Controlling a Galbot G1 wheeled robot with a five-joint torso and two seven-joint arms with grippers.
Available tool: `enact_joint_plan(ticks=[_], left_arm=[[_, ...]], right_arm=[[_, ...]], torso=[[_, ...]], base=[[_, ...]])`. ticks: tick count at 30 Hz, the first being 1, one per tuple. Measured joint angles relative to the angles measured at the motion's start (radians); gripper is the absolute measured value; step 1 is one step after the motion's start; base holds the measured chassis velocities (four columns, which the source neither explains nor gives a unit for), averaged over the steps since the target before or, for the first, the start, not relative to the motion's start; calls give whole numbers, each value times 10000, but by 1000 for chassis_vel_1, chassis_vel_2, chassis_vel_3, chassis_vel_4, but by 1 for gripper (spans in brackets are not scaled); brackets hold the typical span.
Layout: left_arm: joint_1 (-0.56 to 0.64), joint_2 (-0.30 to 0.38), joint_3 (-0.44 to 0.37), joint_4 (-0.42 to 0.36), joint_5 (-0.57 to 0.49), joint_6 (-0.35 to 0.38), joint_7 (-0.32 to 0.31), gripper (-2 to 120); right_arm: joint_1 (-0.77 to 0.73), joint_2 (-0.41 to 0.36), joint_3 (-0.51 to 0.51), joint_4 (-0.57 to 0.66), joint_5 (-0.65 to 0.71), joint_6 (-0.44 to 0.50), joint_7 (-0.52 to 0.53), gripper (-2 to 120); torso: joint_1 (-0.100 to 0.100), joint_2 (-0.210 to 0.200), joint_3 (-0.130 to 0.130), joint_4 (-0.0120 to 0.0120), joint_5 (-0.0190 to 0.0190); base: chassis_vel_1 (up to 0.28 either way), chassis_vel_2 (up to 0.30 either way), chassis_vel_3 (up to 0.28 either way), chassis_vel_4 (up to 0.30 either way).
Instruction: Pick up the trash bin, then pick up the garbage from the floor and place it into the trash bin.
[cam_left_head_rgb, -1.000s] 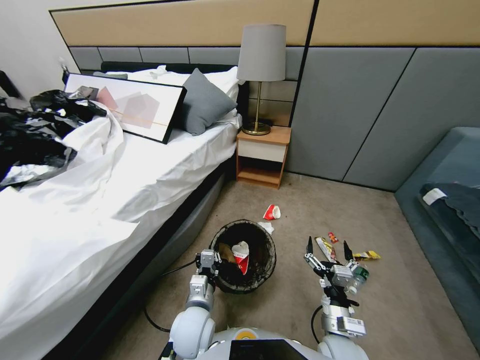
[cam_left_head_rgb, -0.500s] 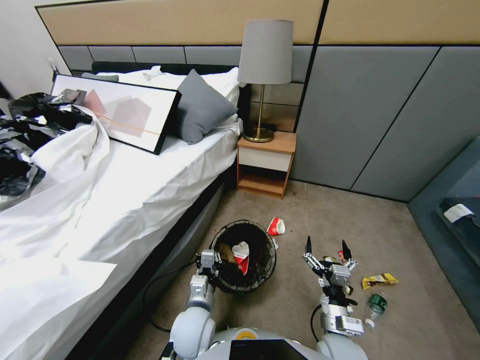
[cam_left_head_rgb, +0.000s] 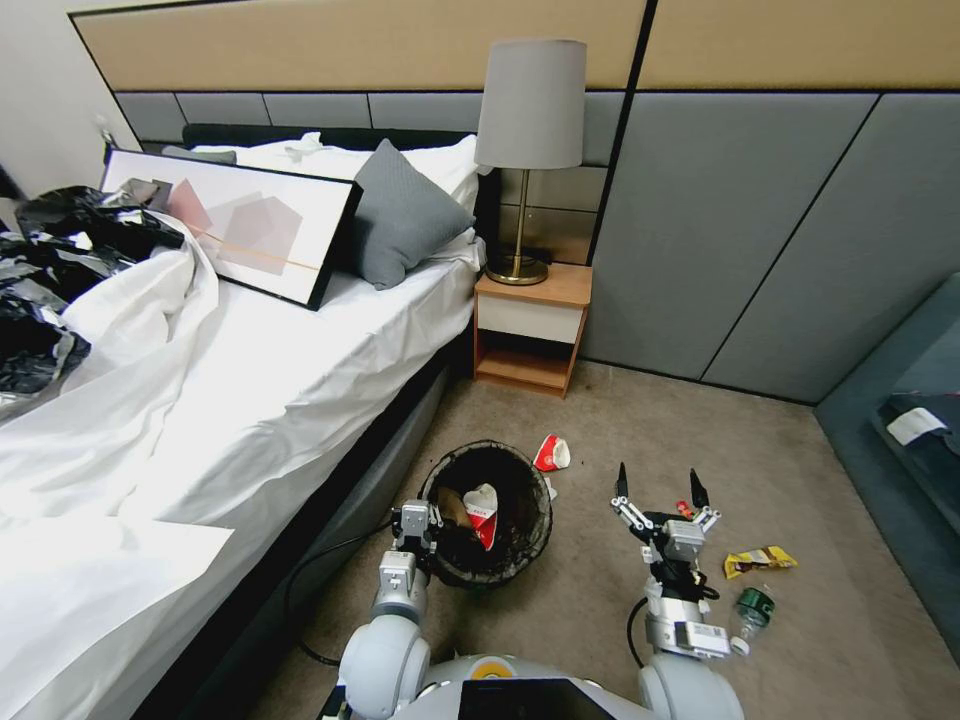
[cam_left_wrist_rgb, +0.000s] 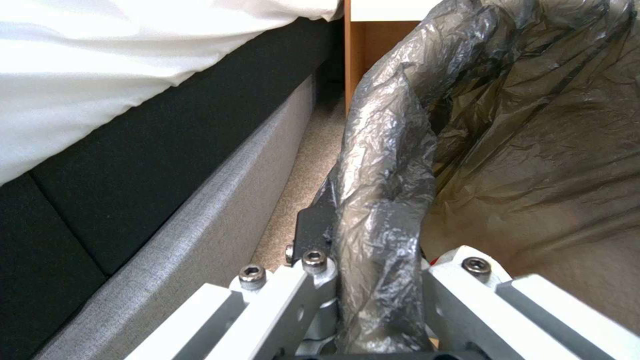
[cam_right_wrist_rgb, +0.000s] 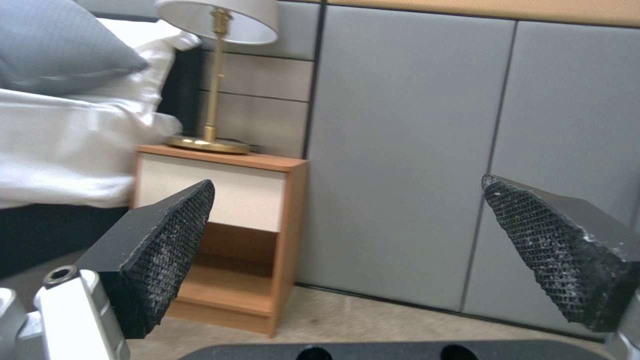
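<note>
On the carpet ahead of me in the head view, my left tool (cam_left_head_rgb: 418, 528) is clamped on the near-left rim of the trash bin (cam_left_head_rgb: 487, 512), which holds a red-and-white cup (cam_left_head_rgb: 483, 508) and a tan scrap. My right tool (cam_left_head_rgb: 657, 495) hovers to the bin's right, spread wide with nothing in it, fingers pointing away from me. A small red wrapper (cam_left_head_rgb: 684, 508) peeks out just between and beyond its fingers. The yellow wrapper (cam_left_head_rgb: 760, 560) lies further to that tool's right and a little nearer me, its long axis roughly crosswise to the fingers. The bottle (cam_left_head_rgb: 748, 610) with the green label lies right again and closer to my base. Another paper cup (cam_left_head_rgb: 551, 454) sits beyond the bin, to the right tool's left and further out. I judge the right arm the nearer one for all the loose litter, and the left is busy anyway.

From the left wrist, the tool's two fingers pinch the bin's rim and the black liner (cam_left_wrist_rgb: 387, 165) folded over it, one finger inside, one outside, with the bed base alongside.

From the right wrist, the two black pads (cam_right_wrist_rgb: 167, 250) stand far apart and bare, looking level at the nightstand (cam_right_wrist_rgb: 233, 220) and wall panels, so I judge the tool must tip down before any grasp.
</note>
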Motion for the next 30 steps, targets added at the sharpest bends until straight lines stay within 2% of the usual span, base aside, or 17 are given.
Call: enact_joint_plan(ticks=[2,3,6,13,15,20,22,23,25,30], left_arm=[[23,6,19,-34,26,0,0,1],[23,6,19,-34,26,0,0,1],[58,28,17,-87,37,0,-1,1],[53,57,12,-109,38,0,-1,1],[35,62,12,-107,34,0,-1,1],[23,67,35,-72,29,0,-1,1],[22,66,36,-64,29,-1,-2,1],[18,58,40,-46,28,0,-5,1],[13,49,52,-33,29,0,-5,1],[-2,32,72,-8,29,0,-6,1]], right_arm=[[555,-291,400,-132,302,-691,-192,100],[555,-291,400,-132,302,-691,-192,100],[1197,-689,873,-379,969,-1992,-558,100],[1700,-1134,1557,-1093,1121,-3080,-1044,100],[1903,-1354,1857,-1682,1174,-3502,-1380,100],[2354,-1760,2248,-3125,1504,-3733,-2158,100],[2383,-1803,2293,-3285,1571,-3751,-2336,100],[2449,-1913,2402,-3752,1686,-3791,-2867,100],[2524,-1988,2471,-4266,1700,-3716,-3233,100],[2675,-2068,2609,-5070,1658,-3713,-3640,100]], torso=[[0,0,0,1,0],[0,0,0,1,0],[0,0,0,0,0],[0,0,0,0,0],[0,0,0,-1,0],[0,0,1,1,1],[0,-1,0,2,1],[0,0,0,1,-1],[0,0,0,0,0],[0,0,0,-1,-1]], base=[[0,0,0,0],[0,0,0,0],[0,0,0,0],[0,0,0,0],[0,0,0,0],[0,0,0,0],[0,0,0,0],[0,0,0,0],[0,0,0,0],[0,0,0,0]])
